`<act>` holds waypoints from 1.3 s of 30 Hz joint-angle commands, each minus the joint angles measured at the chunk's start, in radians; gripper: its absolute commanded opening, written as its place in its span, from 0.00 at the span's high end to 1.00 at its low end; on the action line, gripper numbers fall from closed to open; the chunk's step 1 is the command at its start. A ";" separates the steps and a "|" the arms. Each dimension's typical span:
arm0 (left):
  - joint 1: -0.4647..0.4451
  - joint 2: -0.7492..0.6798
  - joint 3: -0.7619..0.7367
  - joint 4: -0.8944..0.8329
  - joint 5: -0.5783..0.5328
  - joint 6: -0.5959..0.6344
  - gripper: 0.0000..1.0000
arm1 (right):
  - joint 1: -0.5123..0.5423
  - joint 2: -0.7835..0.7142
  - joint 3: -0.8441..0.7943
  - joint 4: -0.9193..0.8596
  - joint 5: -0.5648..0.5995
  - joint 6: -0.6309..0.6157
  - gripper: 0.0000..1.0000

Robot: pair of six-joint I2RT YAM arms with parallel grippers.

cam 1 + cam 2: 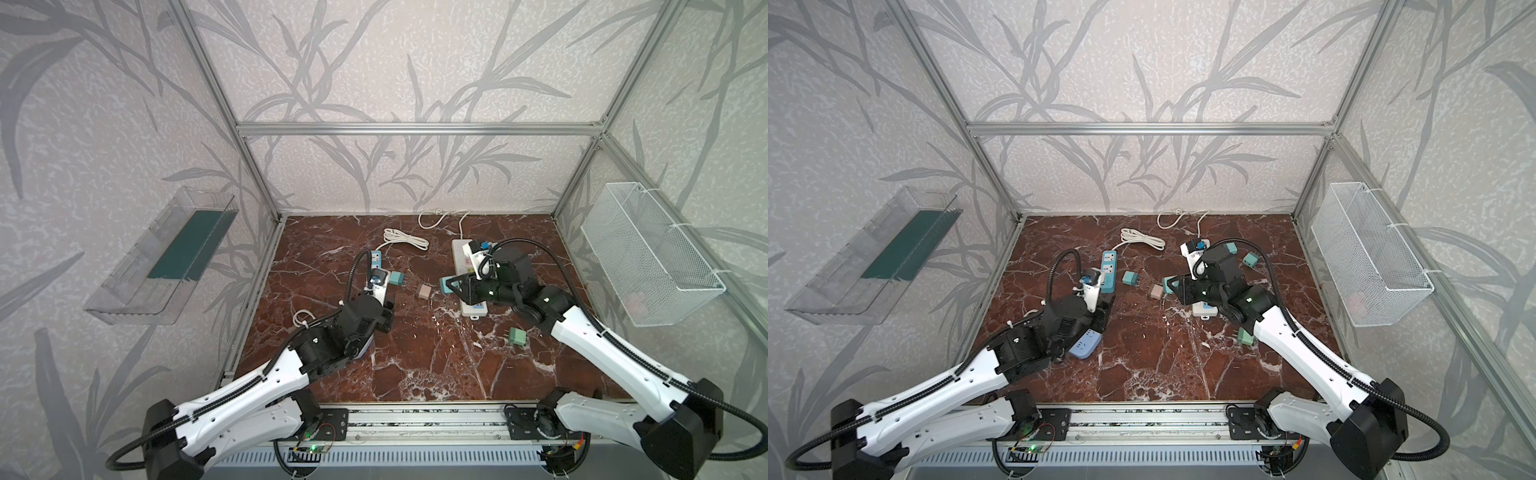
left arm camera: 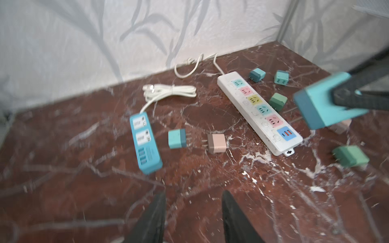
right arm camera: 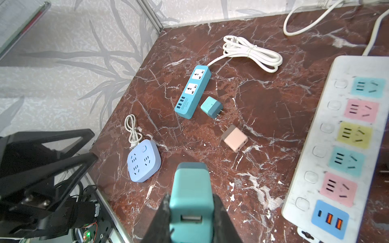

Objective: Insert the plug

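Pinching a teal plug [image 3: 190, 183], right pincer [image 3: 191, 199] hovers over red marble [image 1: 415, 365]; left pincer [image 2: 193, 193] spread.
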 commanded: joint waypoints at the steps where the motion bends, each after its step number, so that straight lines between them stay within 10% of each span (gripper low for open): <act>1: 0.012 -0.002 0.032 -0.524 -0.025 -0.466 0.63 | 0.002 -0.014 -0.013 -0.005 0.007 -0.004 1.00; 10: 0.019 -0.131 -0.253 -0.469 0.208 -0.793 1.00 | 0.003 -0.001 -0.045 0.048 -0.025 0.012 1.00; 25: 0.172 0.017 -0.444 -0.099 0.199 -0.720 1.00 | 0.003 -0.028 -0.056 0.033 -0.004 0.002 1.00; 39: 0.172 0.341 -0.330 0.286 0.196 -0.564 1.00 | 0.003 -0.050 -0.049 0.000 0.023 0.000 1.00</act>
